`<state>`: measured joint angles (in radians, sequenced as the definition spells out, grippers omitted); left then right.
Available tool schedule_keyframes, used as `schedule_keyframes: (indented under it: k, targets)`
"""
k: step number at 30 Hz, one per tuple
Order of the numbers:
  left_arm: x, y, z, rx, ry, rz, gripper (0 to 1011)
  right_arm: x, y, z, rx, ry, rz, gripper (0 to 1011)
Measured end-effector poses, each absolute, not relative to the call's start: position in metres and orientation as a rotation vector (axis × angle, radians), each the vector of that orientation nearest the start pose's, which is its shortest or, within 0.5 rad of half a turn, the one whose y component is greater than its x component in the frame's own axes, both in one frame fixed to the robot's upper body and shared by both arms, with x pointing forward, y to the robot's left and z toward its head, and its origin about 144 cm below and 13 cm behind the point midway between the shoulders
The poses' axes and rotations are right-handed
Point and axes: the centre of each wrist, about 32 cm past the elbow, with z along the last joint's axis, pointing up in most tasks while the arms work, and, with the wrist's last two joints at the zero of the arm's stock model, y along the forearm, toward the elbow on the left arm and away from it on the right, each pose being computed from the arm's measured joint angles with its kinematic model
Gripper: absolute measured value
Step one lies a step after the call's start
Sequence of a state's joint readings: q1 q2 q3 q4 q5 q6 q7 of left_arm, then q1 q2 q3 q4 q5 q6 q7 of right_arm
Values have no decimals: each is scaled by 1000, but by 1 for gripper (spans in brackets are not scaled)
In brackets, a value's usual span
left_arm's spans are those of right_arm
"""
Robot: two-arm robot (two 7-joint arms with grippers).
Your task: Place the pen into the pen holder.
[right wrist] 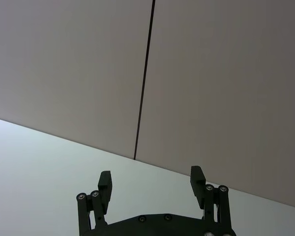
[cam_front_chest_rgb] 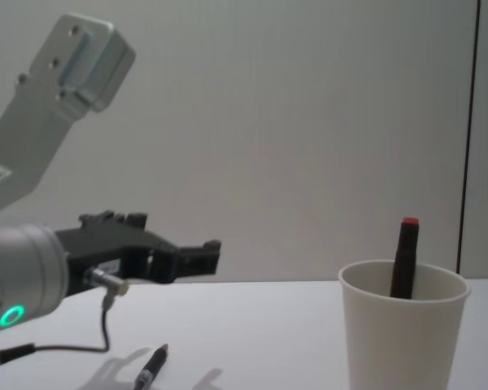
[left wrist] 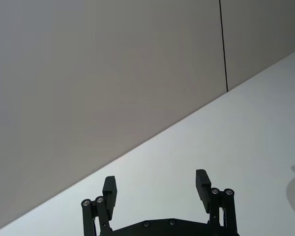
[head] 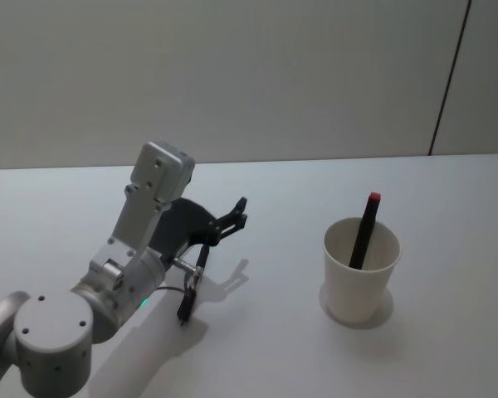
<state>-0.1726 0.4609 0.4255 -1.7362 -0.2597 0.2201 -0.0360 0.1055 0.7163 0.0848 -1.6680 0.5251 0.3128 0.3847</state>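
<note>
- Head view: the pen holder (head: 358,290), an off-white paper cup, stood upright on the white table (head: 456,348), toward the robot's right. The pen (head: 363,240), dark with a red top end, stood inside it at a slight lean, with the red end above the rim. The left gripper (head: 239,211) hung over the table well to the left of the cup, its fingers apart and nothing between them. A slim dark object (head: 191,290) shaped like a pen lay on the table under the left arm (head: 141,240). It was another pen, not part of the arm's cabling.
- Left wrist view: the left gripper (left wrist: 156,182) showed its two black fingers (left wrist: 109,189) spread wide and empty. Beyond them were the bare table (left wrist: 246,132) and the grey wall (left wrist: 88,73).
- Right wrist view: the right gripper (right wrist: 151,175) was also spread wide and held nothing. It sat above the table (right wrist: 34,167), facing a wall (right wrist: 226,73) with a dark vertical seam.
- Chest view: the pen holder (cam_front_chest_rgb: 403,345) stood at the lower right with the pen (cam_front_chest_rgb: 404,264) upright in it, red end above the rim. The left gripper (cam_front_chest_rgb: 207,253) was held roughly level above the table (cam_front_chest_rgb: 260,325), well apart from the cup. The slim dark object (cam_front_chest_rgb: 151,370) lay on the table below it.
</note>
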Motion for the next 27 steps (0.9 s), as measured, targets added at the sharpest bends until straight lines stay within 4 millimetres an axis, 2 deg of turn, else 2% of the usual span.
schedule_keyframes:
  k: [11,19,27]
  targets:
    - [458,231,1212,287,-57,1152,1001,476,-429,1292,-227,-35,-1239,1002]
    - [459,239,1215,309,-34,1149,1001,476,-430,1292,-232,-32,-1240,1002]
    - [464,246,1220,350,21,1075,1001,477,-431,1293,-234,-31,-1241,1002]
